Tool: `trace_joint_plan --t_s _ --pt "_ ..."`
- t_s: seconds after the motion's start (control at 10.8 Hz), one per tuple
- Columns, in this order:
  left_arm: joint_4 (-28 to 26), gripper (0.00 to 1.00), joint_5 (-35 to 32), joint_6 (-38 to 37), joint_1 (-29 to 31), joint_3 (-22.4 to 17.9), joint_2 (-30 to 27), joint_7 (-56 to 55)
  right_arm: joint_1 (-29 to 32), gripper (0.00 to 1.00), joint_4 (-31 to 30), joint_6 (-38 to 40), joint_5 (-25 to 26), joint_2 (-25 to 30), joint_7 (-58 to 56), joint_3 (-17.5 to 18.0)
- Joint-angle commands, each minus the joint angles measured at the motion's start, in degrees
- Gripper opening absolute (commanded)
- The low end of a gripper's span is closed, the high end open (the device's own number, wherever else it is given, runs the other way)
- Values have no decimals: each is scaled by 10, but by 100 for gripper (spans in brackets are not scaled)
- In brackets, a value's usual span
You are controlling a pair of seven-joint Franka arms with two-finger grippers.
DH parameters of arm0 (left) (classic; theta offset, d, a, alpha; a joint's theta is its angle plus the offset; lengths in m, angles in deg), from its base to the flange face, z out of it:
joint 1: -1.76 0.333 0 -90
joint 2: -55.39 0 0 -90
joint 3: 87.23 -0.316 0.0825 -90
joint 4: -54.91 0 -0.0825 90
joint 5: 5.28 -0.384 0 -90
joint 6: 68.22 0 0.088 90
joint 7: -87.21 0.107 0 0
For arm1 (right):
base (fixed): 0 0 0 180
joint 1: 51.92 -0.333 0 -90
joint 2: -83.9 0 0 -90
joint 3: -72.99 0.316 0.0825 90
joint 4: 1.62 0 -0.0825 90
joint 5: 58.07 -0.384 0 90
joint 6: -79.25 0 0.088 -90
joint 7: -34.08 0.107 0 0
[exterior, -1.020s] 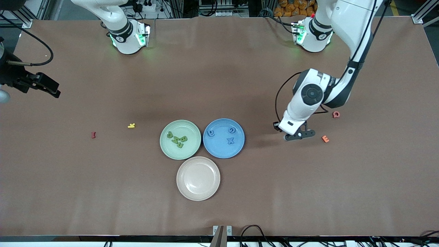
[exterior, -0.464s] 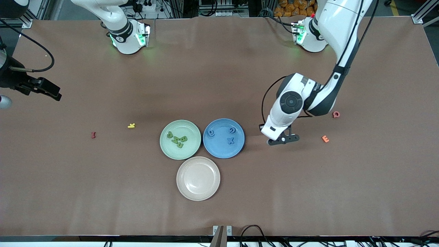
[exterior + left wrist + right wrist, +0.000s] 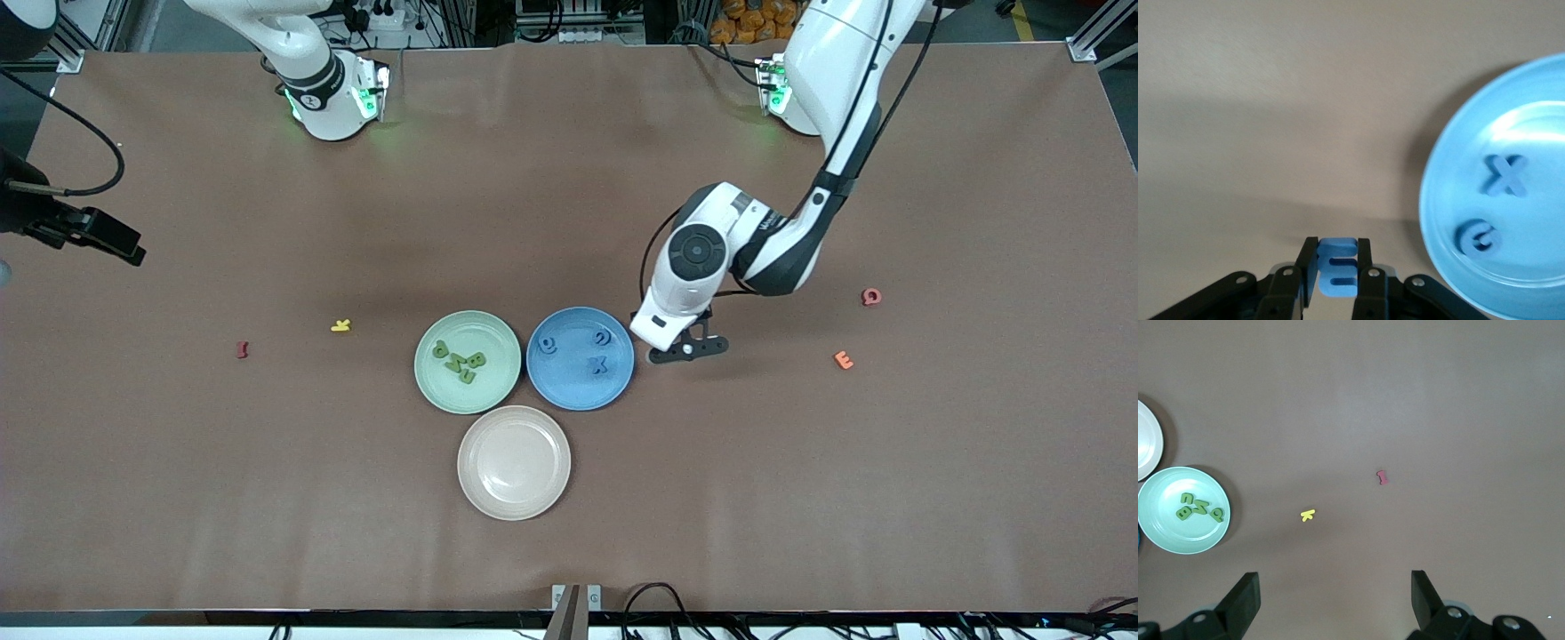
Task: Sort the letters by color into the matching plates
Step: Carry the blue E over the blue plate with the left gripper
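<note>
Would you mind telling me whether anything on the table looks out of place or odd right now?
Nothing stands out. Four green letters lie in the green plate, three blue ones in the blue plate. The left gripper holds a blue letter beside that plate. The right gripper waits open at its end.

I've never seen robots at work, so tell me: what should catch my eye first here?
Three plates huddle mid-table: the green plate with four green letters, the blue plate with three blue ones, and a bare cream plate nearest the camera. Beside the blue plate, the left gripper pinches a blue letter E. The right gripper waits open at its table end.
</note>
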Motion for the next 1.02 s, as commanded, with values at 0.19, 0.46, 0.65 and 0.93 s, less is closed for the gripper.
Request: trace_joint_plan --t_s 0.19,0.46,0.65,0.93 --pt "67 0 12 -13 -48 -7 43 -67 1 100 8 0 3 -14 -29 6" --pt "97 0 11 -10 -72 -6 54 -100 -1 100 5 -16 3 -14 -34 6" --pt "111 0 17 2 -82 -5 58 -115 -3 100 7 -20 3 -14 -40 6" --pt "112 0 36 51 -96 -5 58 -134 0 100 7 -37 1 -14 -104 6"
